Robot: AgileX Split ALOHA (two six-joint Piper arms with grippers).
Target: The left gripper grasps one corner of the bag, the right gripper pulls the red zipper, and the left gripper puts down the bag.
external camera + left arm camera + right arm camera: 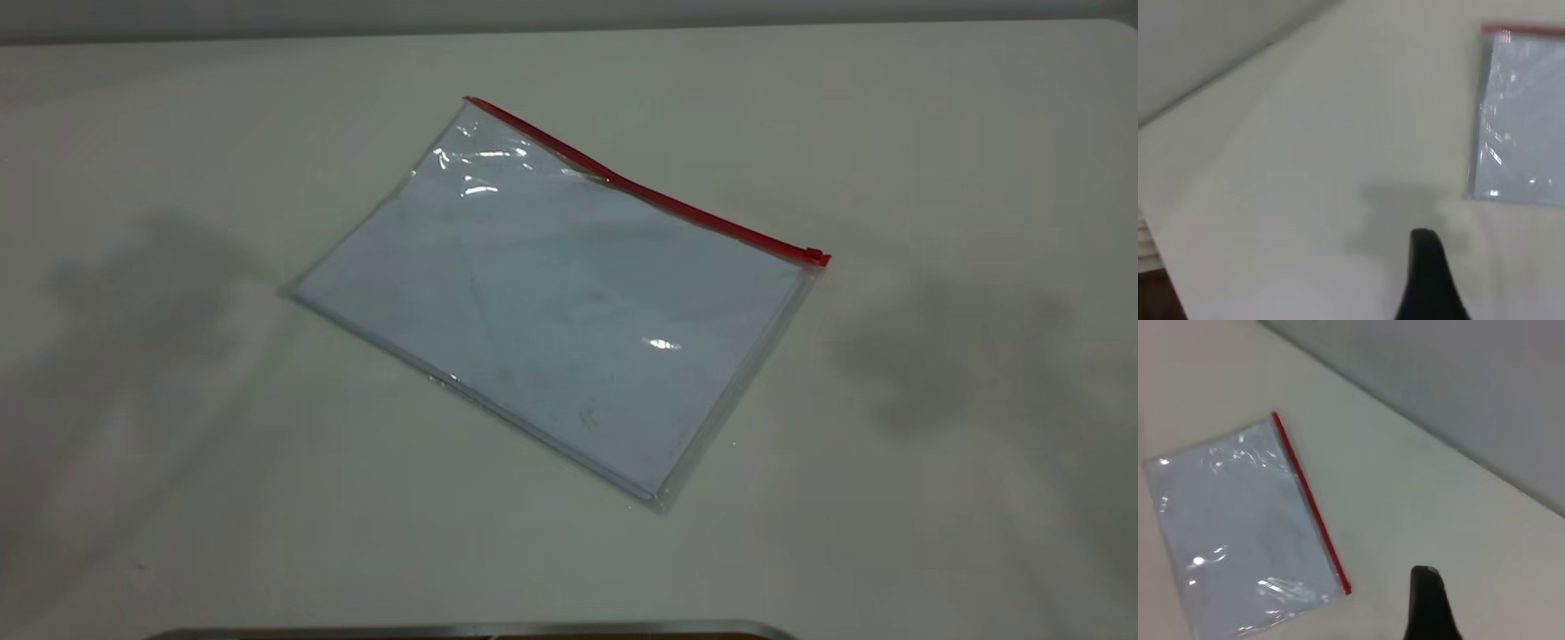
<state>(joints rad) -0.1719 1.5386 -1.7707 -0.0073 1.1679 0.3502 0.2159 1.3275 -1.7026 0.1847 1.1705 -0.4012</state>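
Presently the bag [560,302] is laid flat, untouched; its red zipper [640,188] runs diagonally; the left gripper [1429,277] is held apart from its near corner; finger opening cannot be told.

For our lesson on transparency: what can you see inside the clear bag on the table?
Through the bag, a pale bluish-white sheet fills nearly the whole face. Anything beneath that sheet is covered. The red zipper runs along the far edge.

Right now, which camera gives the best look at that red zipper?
The exterior view: the whole red zipper shows, with its slider at the right end. The right wrist view shows its full length too, without a clear slider; the left wrist view catches only a short piece.
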